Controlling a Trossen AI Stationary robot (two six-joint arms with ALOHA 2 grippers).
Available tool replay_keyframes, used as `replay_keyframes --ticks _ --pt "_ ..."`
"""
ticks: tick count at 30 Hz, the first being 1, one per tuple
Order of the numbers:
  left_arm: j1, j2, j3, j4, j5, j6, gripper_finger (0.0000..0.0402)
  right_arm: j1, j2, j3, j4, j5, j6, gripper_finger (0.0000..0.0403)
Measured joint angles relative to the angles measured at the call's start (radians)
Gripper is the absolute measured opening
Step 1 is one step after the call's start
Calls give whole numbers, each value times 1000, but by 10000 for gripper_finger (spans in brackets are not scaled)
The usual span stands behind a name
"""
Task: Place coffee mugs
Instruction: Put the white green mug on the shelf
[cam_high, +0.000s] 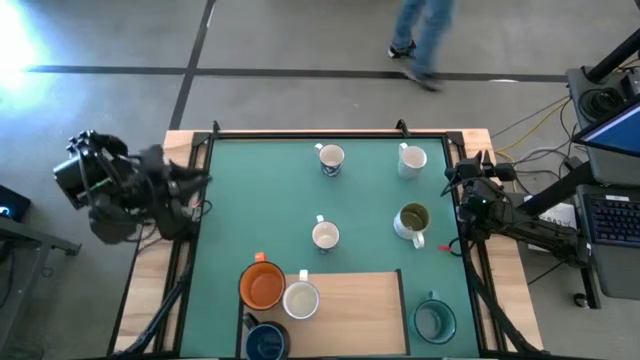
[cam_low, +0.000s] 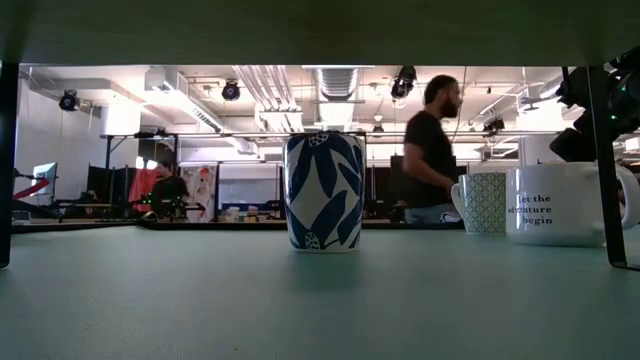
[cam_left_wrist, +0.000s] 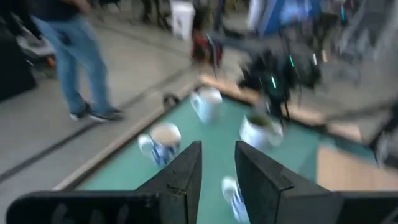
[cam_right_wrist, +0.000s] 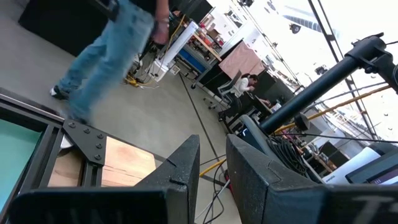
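High view is showing both arms sitting off the green table (cam_high: 370, 190): the left gripper (cam_high: 200, 183) is hanging over the table's left edge, and the right gripper (cam_high: 452, 178) is waiting at the right edge, beside the far corner. Wrist views are showing each pair of dark fingers standing slightly apart with a narrow gap and nothing between them, the left fingers (cam_left_wrist: 180, 177) looking across the table, the right fingers (cam_right_wrist: 180, 168) pointing out at the floor. Eight mugs are sitting on the table. Two white mugs (cam_high: 330, 159) (cam_high: 412, 160) are standing near the far edge, another white mug (cam_high: 325, 236) is resting at the middle, and the olive-green mug (cam_high: 412, 220) is sitting toward the right side. At the near edge, the orange mug (cam_high: 263, 284), a cream mug (cam_high: 300, 299) and the dark blue mug (cam_high: 266, 342) are clustering together by the wooden board (cam_high: 355, 310), with the teal mug (cam_high: 434, 320) sitting apart on the right. A person (cam_high: 420, 35) is walking past beyond the table.
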Motion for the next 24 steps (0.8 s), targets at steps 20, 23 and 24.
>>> replay_keyframes --ticks 20,23,24 --pt "23 -117 -4 14 -147 46 79 -7 0 0 -12 -206 -384 68" --pt "23 -127 -4 14 -136 55 79 -7 0 0 -6 -454 -277 68" --pt "23 -129 -4 14 -136 61 79 -6 -1 0 -5 -520 -250 68"
